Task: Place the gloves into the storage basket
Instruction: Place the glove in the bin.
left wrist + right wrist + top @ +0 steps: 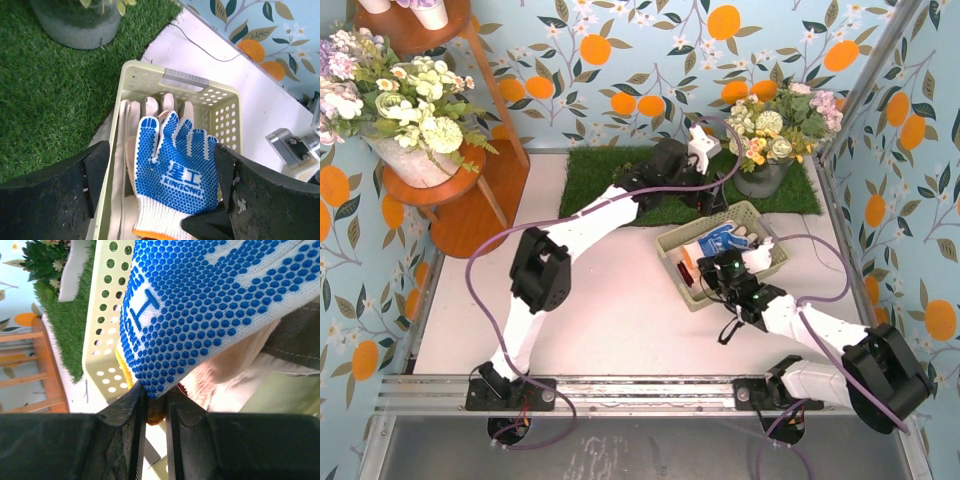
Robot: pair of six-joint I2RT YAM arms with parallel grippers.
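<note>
Nearest, at the basket's near end: right gripper (155,397) pinching the blue glove (210,305) by its orange-cuffed edge, fingers pressed almost together on the fabric. Just beyond, hanging over the basket (185,79): left gripper (159,172), fingers spread wide, gripping nothing, with the blue glove flat below and between them. Under that glove, peach gloves (150,107), fingertips toward the far handle, inside the walls. Farther still, grass mat (50,100) and a grey pot (75,25).

Looks like the tail end of a placing step: blue glove down in the basket, one gripper open above it, the other closed on the cuff. Calls next for opening the right fingers without dragging the cuff over the near rim. Then calls for lifting both arms straight up, away from the latticed walls. Worth watching for knit catching on a finger pad. Cannot tell whether the grey work glove is inside.
</note>
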